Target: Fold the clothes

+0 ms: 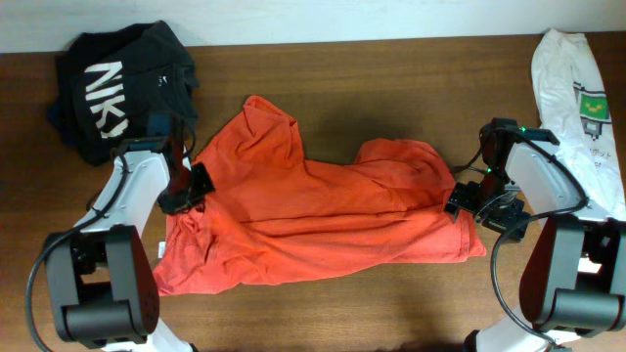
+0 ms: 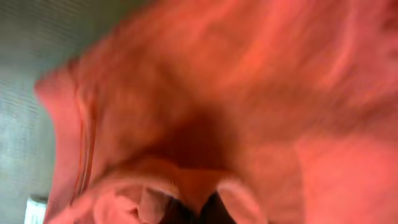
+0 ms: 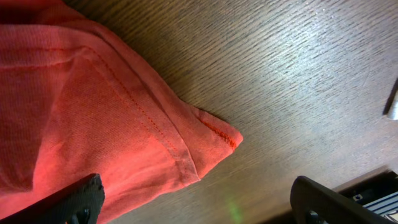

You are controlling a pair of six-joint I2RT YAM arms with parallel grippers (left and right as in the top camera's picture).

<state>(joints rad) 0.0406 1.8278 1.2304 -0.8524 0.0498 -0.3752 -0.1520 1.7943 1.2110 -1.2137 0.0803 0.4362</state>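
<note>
- The T-shirt [image 1: 323, 210] lies crumpled at the middle of the table [image 1: 391, 293]; its long axis runs left to right, between both arms;
- the left gripper [image 1: 196, 184] is at its left edge; jaws closed tight on bunched cloth;
- the right gripper [image 1: 460, 202] is wide open and holds nothing; the hem corner [image 3: 217, 134] lies just in front of its jaws, so this arm is nearer to it.

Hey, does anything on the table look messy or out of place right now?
Yes. The orange T-shirt lies rumpled and askew, with ridges of bunched cloth across its middle. A black garment sits heaped at the far left corner; a white garment lies along the right edge.
</note>
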